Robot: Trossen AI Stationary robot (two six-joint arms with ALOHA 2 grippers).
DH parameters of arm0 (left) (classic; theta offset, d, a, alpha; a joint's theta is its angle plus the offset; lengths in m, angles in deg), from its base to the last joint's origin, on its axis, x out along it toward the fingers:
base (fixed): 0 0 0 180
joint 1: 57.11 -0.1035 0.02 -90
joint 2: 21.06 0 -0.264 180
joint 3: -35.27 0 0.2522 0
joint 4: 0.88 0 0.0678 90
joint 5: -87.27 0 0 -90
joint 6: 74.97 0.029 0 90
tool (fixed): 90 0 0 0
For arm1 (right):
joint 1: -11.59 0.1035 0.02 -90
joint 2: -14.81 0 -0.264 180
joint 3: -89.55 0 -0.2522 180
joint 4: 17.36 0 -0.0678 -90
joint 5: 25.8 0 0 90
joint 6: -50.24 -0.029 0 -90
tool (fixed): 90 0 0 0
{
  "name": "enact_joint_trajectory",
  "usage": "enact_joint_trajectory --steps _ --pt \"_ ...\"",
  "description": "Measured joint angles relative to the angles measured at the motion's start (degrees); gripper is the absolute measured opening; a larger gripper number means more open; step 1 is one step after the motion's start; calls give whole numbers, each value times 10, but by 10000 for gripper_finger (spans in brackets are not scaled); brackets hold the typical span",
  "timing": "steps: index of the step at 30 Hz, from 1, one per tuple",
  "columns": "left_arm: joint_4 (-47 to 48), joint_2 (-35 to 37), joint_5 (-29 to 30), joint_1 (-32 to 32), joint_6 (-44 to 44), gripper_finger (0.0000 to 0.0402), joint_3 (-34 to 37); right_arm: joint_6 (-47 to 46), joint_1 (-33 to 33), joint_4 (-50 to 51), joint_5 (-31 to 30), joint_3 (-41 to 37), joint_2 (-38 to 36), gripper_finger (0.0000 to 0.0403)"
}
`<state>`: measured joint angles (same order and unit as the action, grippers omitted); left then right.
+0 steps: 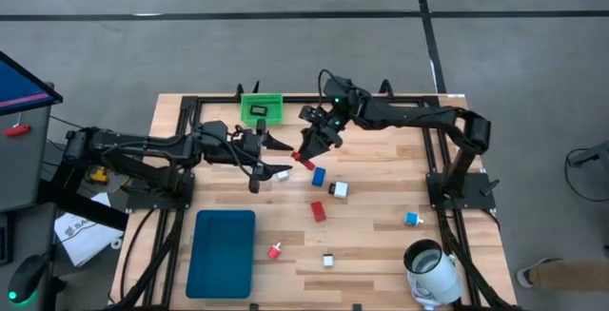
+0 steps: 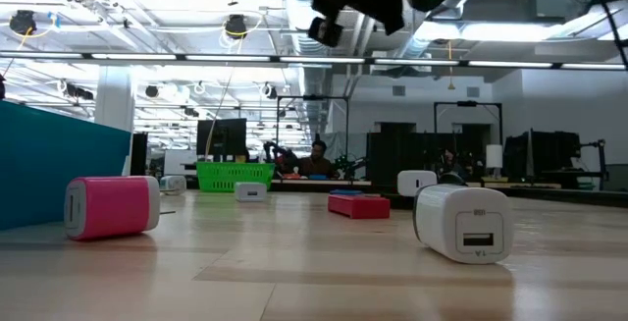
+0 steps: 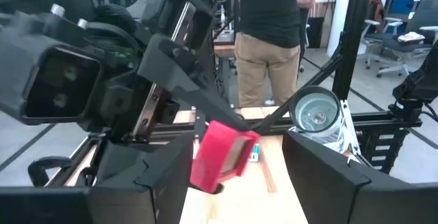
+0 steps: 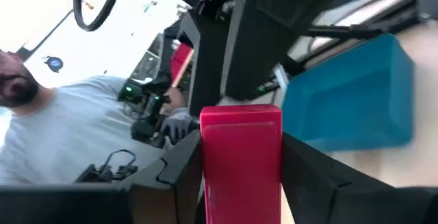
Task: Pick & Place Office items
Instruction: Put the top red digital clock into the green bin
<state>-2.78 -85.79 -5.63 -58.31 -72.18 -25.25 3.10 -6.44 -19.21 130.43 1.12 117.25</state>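
My right gripper (image 1: 306,151) is shut on a red oblong block (image 4: 239,159) above the table's middle, high in the low view (image 2: 334,7). My left gripper (image 1: 285,159) is open, level, just left of that block and facing it; the left wrist view shows the block (image 3: 222,155) ahead of its fingers. On the table lie a blue block (image 1: 319,176), a black-and-white piece (image 1: 339,189), another red block (image 1: 318,210), a cyan cube (image 1: 412,219), a pink-red bit (image 1: 274,250), a white cube (image 1: 327,260) and a white piece (image 1: 283,174). My right gripper pinches the red block between its two fingers, one on each long side (image 4: 205,162). The fingers are nearly level, pointing left and toward the near side. The block is lifted clear of the table and hangs tilted, its free end (image 3: 212,176) below the fingertips.
The green bin (image 1: 261,108) stands at the far edge, the teal tray (image 1: 222,252) at the near left, the white mug-like cylinder (image 1: 428,268) at the near right corner. A person (image 3: 274,32) stands beyond the table; another (image 4: 61,128) shows in the right wrist view.
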Motion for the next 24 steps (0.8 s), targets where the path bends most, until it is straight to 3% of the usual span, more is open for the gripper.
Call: enact_joint_trajectory --steps 4,11,21,24 --pt "5 0 -1 -7 0 222 0 -63 7 -73 15 21 40 153" --pt "11 0 -12 -7 -4 202 0 -85 10 -86 30 72 67 155" --pt "12 2 -36 -7 -5 61 0 -89 5 -82 37 73 67 153" --pt "13 5 -41 -8 -6 59 0 -88 5 -82 34 73 66 157"
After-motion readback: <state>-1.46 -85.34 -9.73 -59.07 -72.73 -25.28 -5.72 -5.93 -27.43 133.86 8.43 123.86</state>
